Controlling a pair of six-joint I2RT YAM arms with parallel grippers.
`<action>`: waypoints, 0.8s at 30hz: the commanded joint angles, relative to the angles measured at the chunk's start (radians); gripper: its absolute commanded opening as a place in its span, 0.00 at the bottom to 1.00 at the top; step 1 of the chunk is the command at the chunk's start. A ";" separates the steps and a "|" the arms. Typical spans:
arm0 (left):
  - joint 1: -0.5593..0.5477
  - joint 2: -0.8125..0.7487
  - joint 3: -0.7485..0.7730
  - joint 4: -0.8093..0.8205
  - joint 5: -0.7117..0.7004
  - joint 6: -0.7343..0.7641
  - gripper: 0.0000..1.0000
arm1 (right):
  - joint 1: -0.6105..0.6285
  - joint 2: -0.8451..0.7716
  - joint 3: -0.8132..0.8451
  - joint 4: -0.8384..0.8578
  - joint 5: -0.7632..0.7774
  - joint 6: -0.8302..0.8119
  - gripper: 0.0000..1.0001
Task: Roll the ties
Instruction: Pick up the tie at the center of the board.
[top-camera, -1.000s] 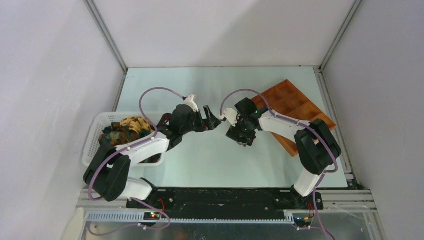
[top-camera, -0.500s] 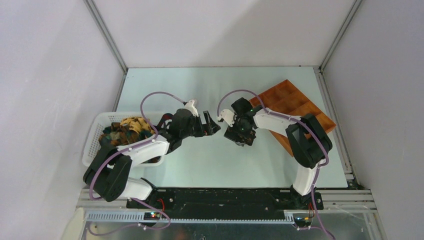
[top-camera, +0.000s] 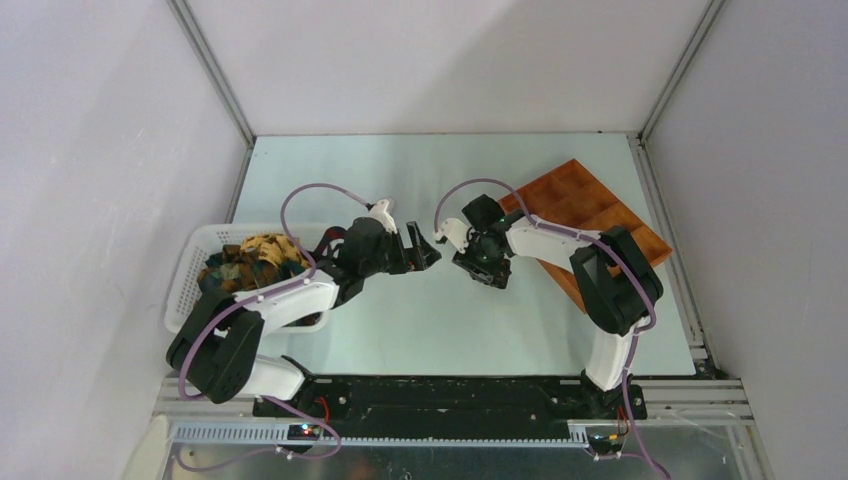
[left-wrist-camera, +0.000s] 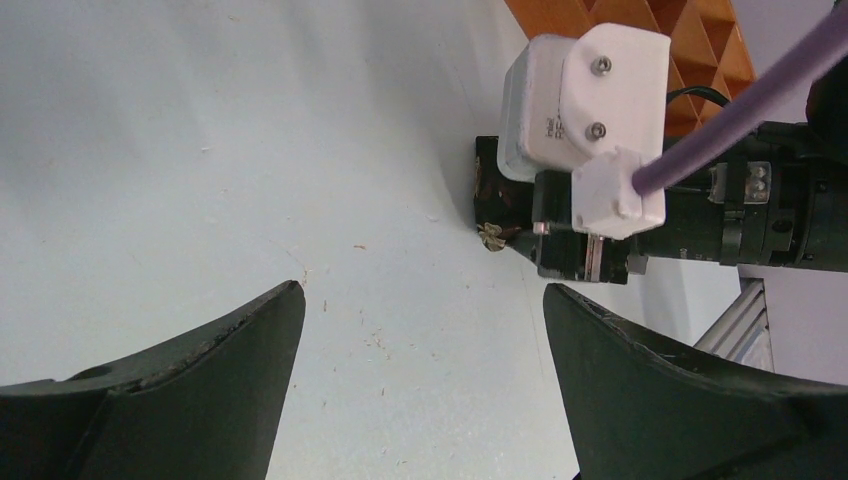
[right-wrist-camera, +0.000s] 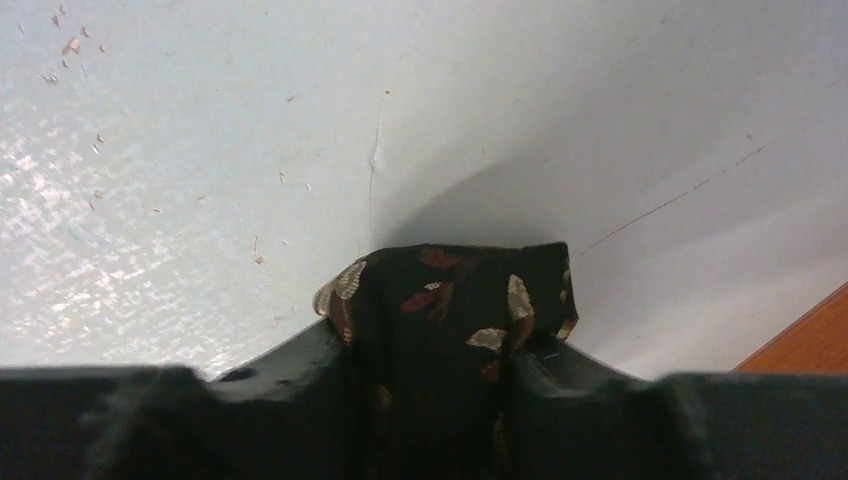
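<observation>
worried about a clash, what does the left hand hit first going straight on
Probably the right hand, gripping a dark leaf-print fabric tie just ahead of the left hand; depth is unclear, so the pale green tabletop might come first.

Tie (right-wrist-camera: 440, 300) mostly hidden between right tool (right-wrist-camera: 435, 352) fingers; basket (top-camera: 185, 275) partly under left arm (top-camera: 290, 295).

The basket (top-camera: 190, 275) stands at the left edge of the table (top-camera: 430, 330), with ties (top-camera: 250, 258) heaped inside it. The tray (top-camera: 590, 205) lies by the right edge, toward the far right corner. Near the table's middle, the left gripper (top-camera: 428, 250) and right gripper (top-camera: 487, 268) face each other, close but apart, with a single tie (right-wrist-camera: 440, 300) between the right one's fingers.
</observation>
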 joint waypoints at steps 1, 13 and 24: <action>0.001 -0.036 0.016 0.031 -0.004 -0.006 0.95 | -0.011 0.033 0.019 0.012 0.018 0.001 0.32; 0.000 -0.043 0.018 0.018 -0.021 -0.013 0.95 | -0.002 0.024 0.038 0.046 0.004 0.043 0.93; 0.002 -0.099 0.082 -0.114 -0.123 0.013 1.00 | -0.029 -0.223 0.036 0.219 -0.040 0.309 0.99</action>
